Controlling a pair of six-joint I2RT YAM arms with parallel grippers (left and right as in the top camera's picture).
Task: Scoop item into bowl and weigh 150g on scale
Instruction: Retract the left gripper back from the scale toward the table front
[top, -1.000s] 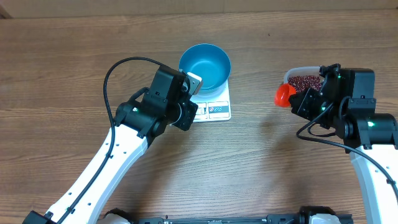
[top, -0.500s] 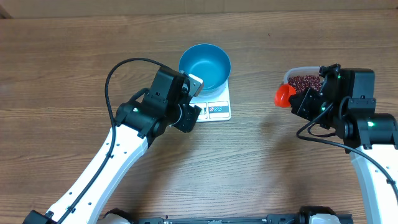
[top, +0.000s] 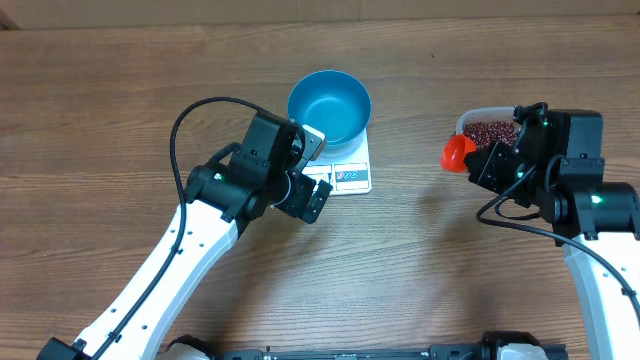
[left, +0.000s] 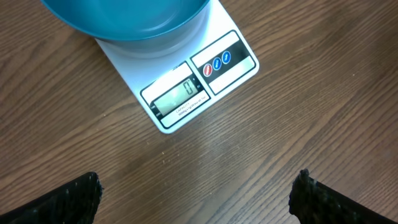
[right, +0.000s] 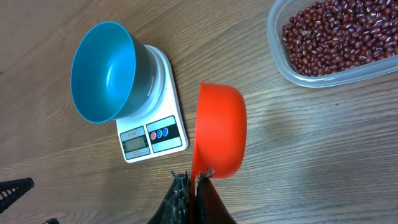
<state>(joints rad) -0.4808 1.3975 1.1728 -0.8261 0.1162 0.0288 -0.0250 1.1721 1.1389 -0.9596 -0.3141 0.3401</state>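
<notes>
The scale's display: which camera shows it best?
The left wrist view: the display sits close, unobstructed, reading zero. The right wrist view shows it small and unreadable. Overhead, the left arm overlaps that corner of the scale.

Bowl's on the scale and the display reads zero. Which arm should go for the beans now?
Right. The right fingers are shut on the orange scoop, close to the clear tub of beans. The left fingers are open and empty, in front of the scale.
</notes>
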